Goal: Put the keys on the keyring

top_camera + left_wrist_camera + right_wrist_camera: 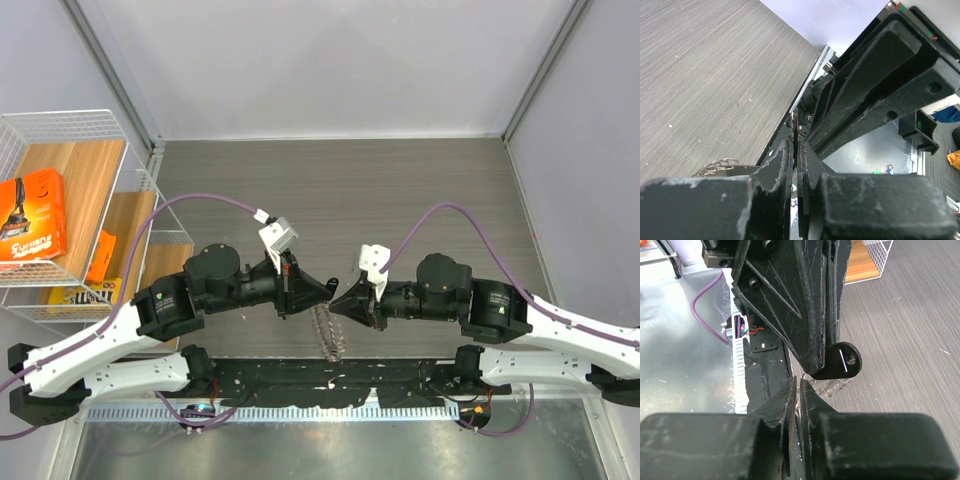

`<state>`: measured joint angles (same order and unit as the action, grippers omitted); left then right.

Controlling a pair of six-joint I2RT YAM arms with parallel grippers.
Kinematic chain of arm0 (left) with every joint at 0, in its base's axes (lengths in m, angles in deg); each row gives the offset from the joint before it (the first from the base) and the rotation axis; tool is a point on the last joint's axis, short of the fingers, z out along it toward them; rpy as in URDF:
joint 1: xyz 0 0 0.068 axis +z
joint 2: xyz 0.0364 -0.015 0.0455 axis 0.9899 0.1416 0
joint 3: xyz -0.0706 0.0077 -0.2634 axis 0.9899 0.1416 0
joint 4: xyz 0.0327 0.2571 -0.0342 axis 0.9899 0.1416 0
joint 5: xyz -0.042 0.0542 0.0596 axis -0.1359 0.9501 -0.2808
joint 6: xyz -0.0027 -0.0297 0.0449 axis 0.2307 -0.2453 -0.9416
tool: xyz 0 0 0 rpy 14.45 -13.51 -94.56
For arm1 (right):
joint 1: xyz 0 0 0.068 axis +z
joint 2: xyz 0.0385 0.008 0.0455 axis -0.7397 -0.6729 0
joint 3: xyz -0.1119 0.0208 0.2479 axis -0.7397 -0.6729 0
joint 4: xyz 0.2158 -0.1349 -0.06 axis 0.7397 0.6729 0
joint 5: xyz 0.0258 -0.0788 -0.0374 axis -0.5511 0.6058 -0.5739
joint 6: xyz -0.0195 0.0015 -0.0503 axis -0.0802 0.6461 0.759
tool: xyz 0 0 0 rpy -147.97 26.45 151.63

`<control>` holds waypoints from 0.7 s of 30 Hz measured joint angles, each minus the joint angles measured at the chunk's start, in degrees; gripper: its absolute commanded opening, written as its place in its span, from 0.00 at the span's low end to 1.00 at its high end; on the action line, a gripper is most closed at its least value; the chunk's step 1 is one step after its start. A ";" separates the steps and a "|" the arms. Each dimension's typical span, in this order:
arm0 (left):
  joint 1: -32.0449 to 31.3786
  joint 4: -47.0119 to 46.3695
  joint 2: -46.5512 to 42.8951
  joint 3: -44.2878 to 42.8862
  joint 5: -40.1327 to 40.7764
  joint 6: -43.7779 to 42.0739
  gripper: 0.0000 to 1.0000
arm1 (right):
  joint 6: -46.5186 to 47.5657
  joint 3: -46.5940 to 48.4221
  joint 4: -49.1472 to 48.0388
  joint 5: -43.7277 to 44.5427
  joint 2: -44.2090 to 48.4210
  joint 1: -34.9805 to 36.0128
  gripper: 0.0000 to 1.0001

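1. Silvery metal caught my eye first: the keys [330,338] hung in a spiky bunch over the 6 o'clock edge of the table [400,190], just under the spot where the two sets of jaws met nose to nose.
2. The left jaws reached in from 9 o'clock and were pressed together on a flat black tab with a rounded end. I could not tell whether that was a key's head or a fob. In the left wrist view, thin wire loops that I took for the keyring [722,163] showed just beside them.
3. The right jaws came in from 3 o'clock and stood nearly together, with only a hair's gap between them. I couldn't make out what lay in that gap.
4. To my mind the step was threading. Doing it well meant the left side holding dead steady while the right made small, slow turns along the wire.
5. The danger I saw was the hanging bunch swinging or snagging on the jaw tips. Any pull needed to be gentle, with both pinches kept firm.
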<state>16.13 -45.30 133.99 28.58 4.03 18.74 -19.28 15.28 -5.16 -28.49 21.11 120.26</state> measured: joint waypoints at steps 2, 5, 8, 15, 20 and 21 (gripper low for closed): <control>0.00 0.00 -0.09 0.00 -0.02 0.11 0.00 | 0.11 0.00 -0.55 0.11 0.31 0.00 0.08; 0.00 -0.20 -0.50 0.00 -0.11 0.28 0.00 | 0.09 0.00 -1.11 0.13 0.28 0.02 0.16; -0.02 -0.63 -1.03 0.00 -0.24 0.50 0.00 | 0.02 0.00 -1.29 0.09 0.26 0.07 0.28; -0.02 -1.25 -1.44 -0.04 -0.66 1.29 0.00 | 0.15 0.00 -1.31 0.13 -0.13 0.09 0.37; -0.02 -1.75 -1.44 -0.09 -1.20 1.36 0.00 | 0.55 0.00 -1.66 0.13 -0.76 0.09 0.34; -0.02 -1.99 -1.44 -0.09 -1.38 1.42 0.00 | 0.63 0.00 -1.70 0.09 -0.98 0.11 0.33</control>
<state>16.10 -47.29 132.54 28.50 2.65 20.17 -18.64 15.28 -6.86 -28.40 20.13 120.37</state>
